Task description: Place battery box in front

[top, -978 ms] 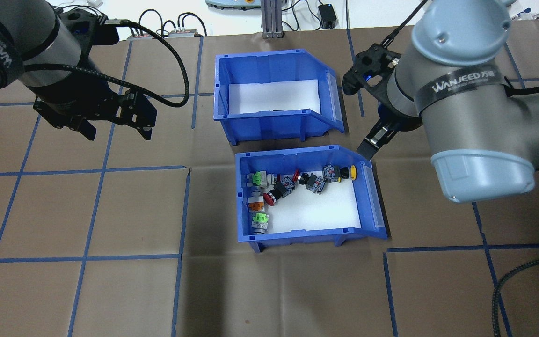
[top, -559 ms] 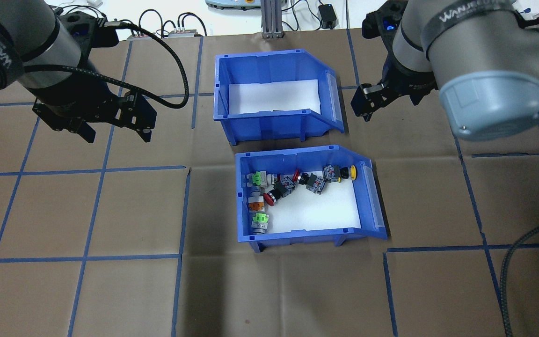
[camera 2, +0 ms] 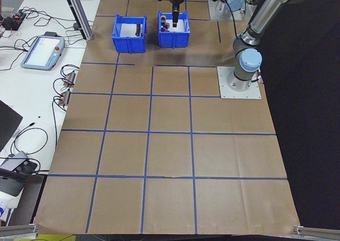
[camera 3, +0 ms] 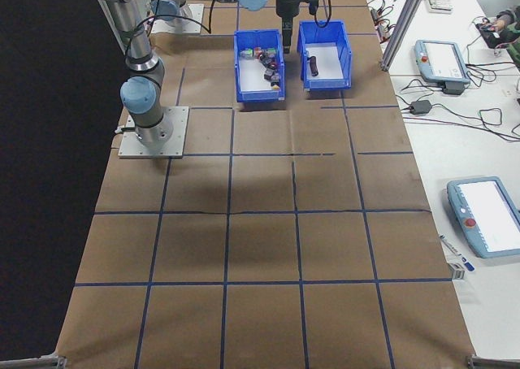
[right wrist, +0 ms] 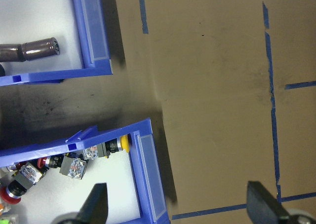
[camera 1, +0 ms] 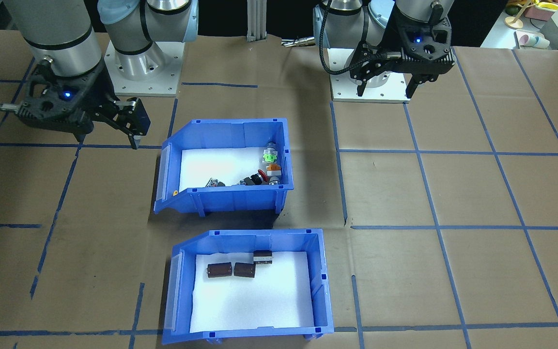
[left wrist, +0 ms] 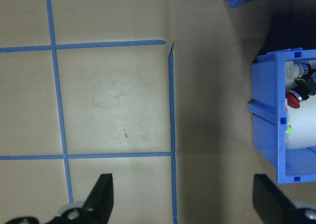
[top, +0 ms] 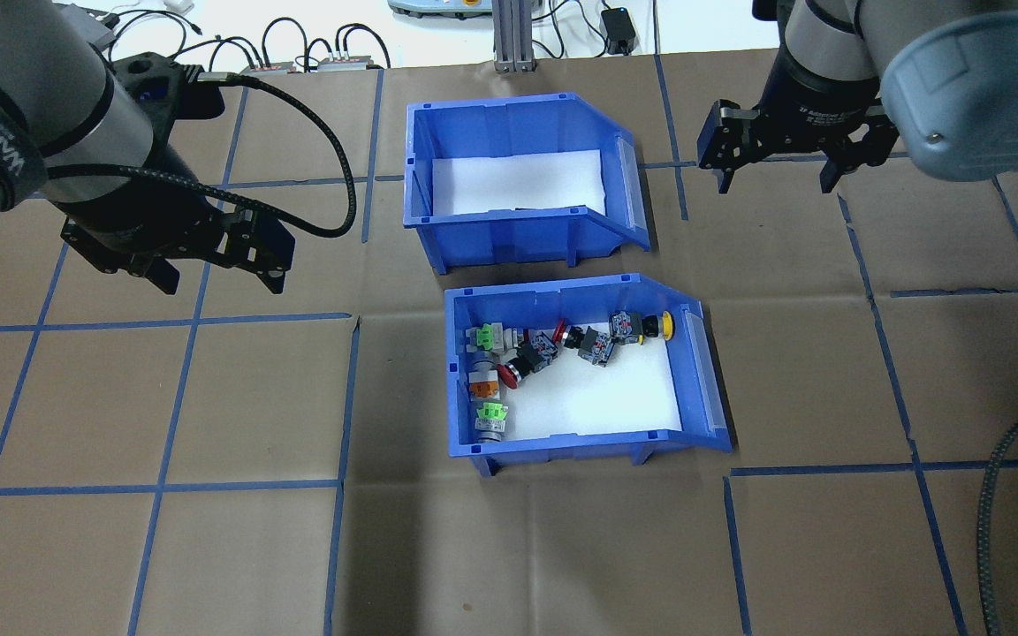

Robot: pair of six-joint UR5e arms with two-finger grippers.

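Note:
The battery box (camera 1: 321,283) is a blue bin lined with white foam, holding three dark cylinders (camera 1: 220,270). It stands on the table's far side from me, behind the button bin. In the overhead view the battery box (top: 518,237) shows only foam inside. My right gripper (top: 776,181) hangs open over bare table to its right, apart from it. The right wrist view has the right gripper (right wrist: 180,206) open, with the battery box (right wrist: 91,36) corner and cylinders at upper left. My left gripper (top: 219,276) is open and empty, well left of both bins.
A second blue bin (top: 562,446) with red, green, orange and yellow push-button parts (top: 518,358) stands just on my side of the battery box. Brown paper with a blue tape grid covers the table (top: 208,548). Cables and teach pendants lie beyond its far edge.
My right gripper has moved from beside the button bin's corner outward and away, and turned, now hanging right of the battery box. The left gripper shifted slightly. Both bins stayed put.

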